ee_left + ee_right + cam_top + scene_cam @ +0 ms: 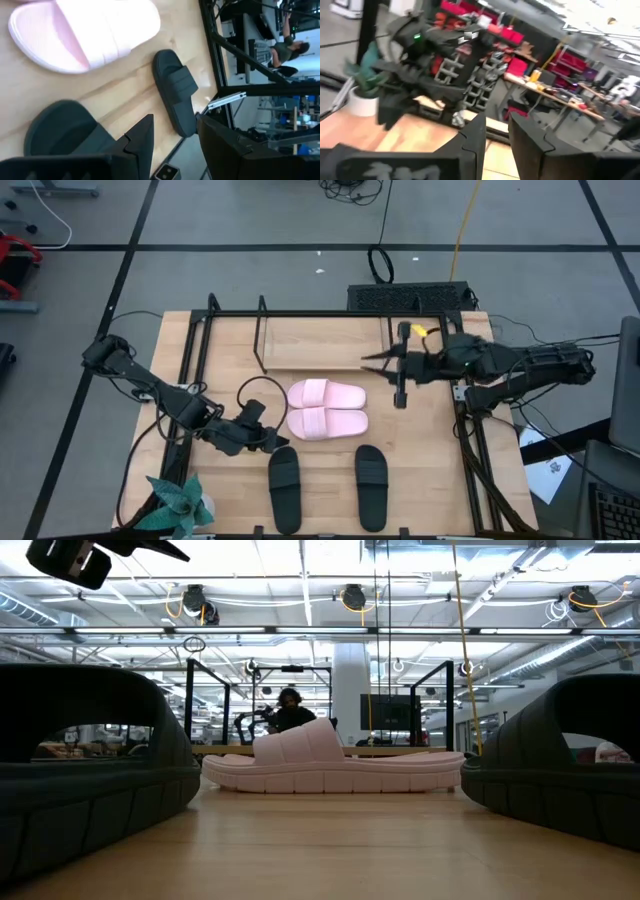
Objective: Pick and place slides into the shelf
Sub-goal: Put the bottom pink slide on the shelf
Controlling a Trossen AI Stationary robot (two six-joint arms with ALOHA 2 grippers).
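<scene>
- Progress: nothing placed yet as far as we see. The shelf (325, 340) at 12 o'clock on the table (430, 470) holds no slides.
- Pink pair (326, 409) lies at table centre, side by side, just below the shelf.
- Black slides: one (284, 489) at 7 o'clock, other (371, 487) at 5 o'clock, apart from each other.
- Left gripper (275, 440) sits w/ fingers narrowly apart, holding nothing, between pink pair and the 7 o'clock black slide.
- Right gripper (372, 361) at 2 o'clock, near the shelf's right end, fingers slightly open, empty.
- Left to do, we judge: all 4 slides, approx. 0% done.
- Potted plant (181, 506) at 8 o'clock, clear of the work.
</scene>
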